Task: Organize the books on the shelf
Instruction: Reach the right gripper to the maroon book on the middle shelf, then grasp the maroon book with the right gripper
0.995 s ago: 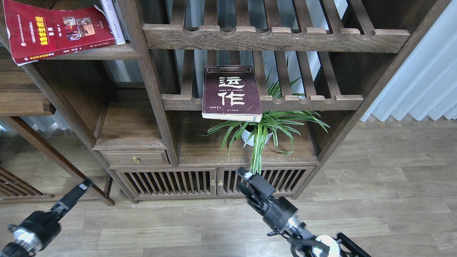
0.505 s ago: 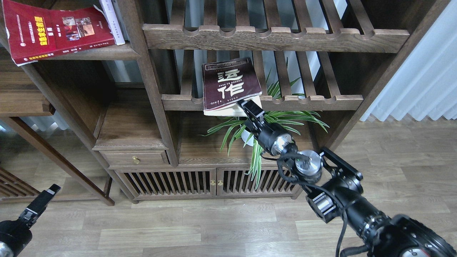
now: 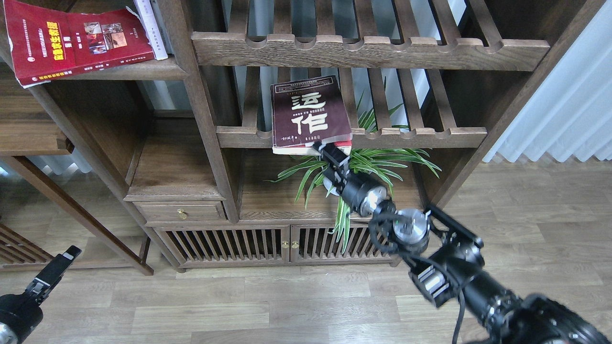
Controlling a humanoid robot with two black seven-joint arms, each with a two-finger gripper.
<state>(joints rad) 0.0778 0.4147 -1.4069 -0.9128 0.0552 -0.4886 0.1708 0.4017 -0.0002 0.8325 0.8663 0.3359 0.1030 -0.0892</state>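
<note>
My right gripper [image 3: 329,149] is clamped on the maroon book's [image 3: 308,114] front right corner, on the slatted rack [image 3: 406,137]. Left gripper [image 3: 60,260] low; cannot tell its jaws.

Black jointed arms [image 3: 459,272], silver joint caps, cables.

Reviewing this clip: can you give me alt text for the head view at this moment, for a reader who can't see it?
The right gripper reaches up to the near edge of a maroon book lying on a slatted rack of a dark wooden bookcase, above a potted plant. A red book lies on the solid shelf at upper left, and the left gripper hangs low over the floor.
</note>
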